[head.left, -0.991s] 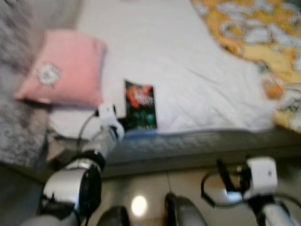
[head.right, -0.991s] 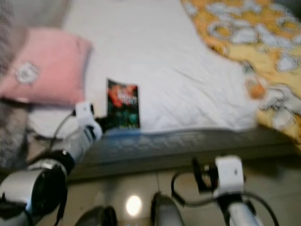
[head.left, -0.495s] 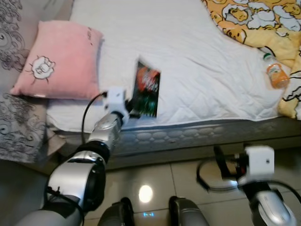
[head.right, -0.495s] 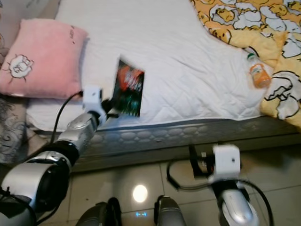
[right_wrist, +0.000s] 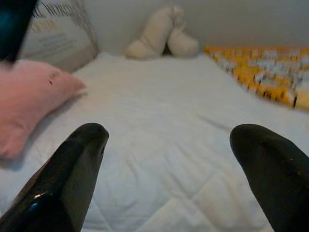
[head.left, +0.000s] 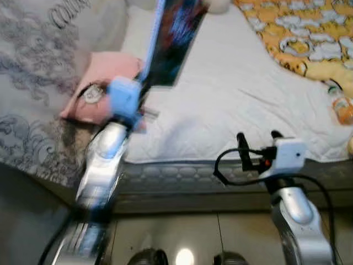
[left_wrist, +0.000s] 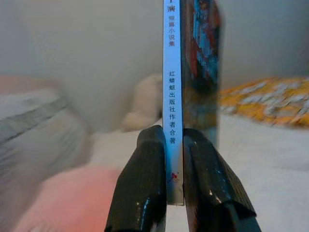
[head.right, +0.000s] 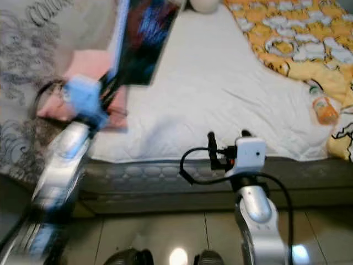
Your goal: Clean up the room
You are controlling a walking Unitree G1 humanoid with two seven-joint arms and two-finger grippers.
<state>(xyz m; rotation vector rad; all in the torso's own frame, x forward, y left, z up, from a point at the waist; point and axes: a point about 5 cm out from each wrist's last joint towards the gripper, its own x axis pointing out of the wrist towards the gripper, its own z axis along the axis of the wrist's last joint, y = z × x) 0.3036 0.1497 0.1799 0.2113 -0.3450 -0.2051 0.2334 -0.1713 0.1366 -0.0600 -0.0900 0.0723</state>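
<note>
Head views are motion-blurred around the left arm; the book's (head.left: 172, 38) top edge runs off frame, and its cover shows only as dark red and blue smears. The orange bottle (head.right: 321, 110) on the bed (head.left: 231, 105) is blurred and partly cut by the frame edge.

Left gripper (left_wrist: 175, 140): fingers (left_wrist: 145, 179) pinched narrow on the book's lower spine, one pad on each cover. The book stands upright, raised above the bed, over the pink pillow (head.right: 91, 69). White spine with printed characters faces the wrist camera.

Right gripper (right_wrist: 169, 145): fingers (right_wrist: 77, 164) spread wide, holding nothing, hovering at the near edge of the bed over the white quilted cover.

Yellow patterned blanket (head.left: 309, 44) lies on the bed's far right side; a pale stuffed toy (right_wrist: 161, 36) sits at the bed's far end by the wall. Grey patterned cushion (head.left: 38, 83) left of the pillow.
</note>
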